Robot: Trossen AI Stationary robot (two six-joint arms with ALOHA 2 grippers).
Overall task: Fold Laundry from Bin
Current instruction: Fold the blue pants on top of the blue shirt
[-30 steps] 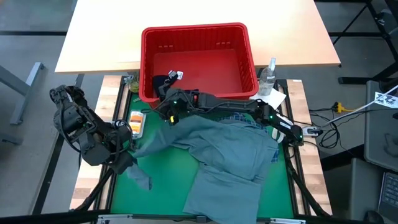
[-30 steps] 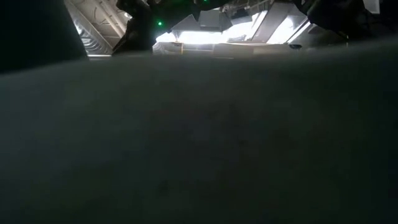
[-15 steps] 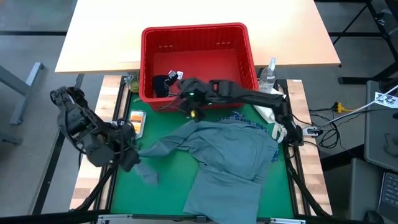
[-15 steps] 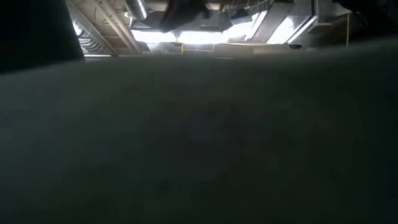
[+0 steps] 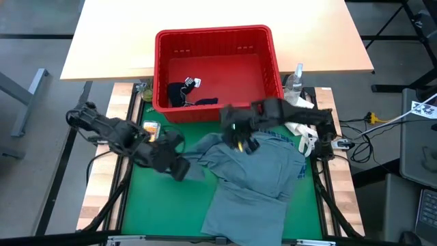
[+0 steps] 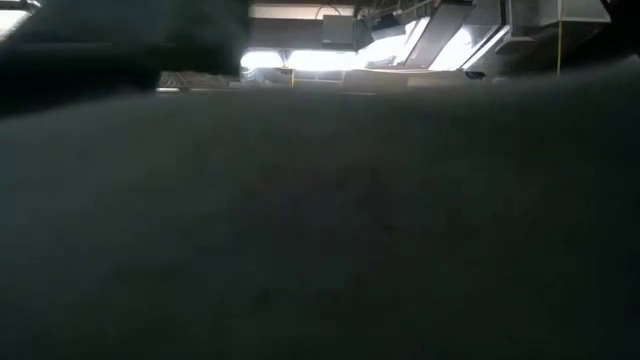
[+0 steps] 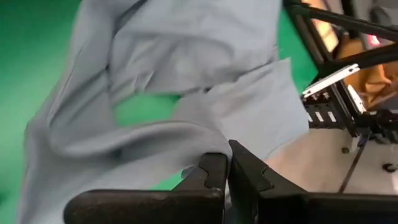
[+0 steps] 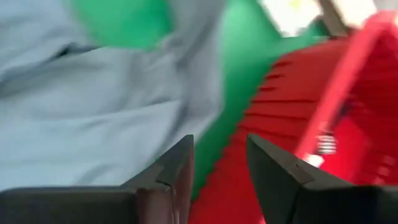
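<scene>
the left gripper (image 5: 179, 169) is pinching a sleeve of the large grey-blue garment (image 5: 256, 181), which is lying spread beside it, and should be drawing it flat inward, while the right gripper (image 5: 240, 142) is hovering empty, jaws parted, over the collar near the bin (image 5: 217, 33).

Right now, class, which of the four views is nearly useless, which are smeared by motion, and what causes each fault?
Low view: almost all dark, some dim mass close to the lens fills it; only bright ceiling lights show along the top. Right wrist view: streaked by motion, the red bin and grey-blue garment smeared. Left wrist view: slightly soft. High view: evenly lit, only the moving arms blur.
</scene>
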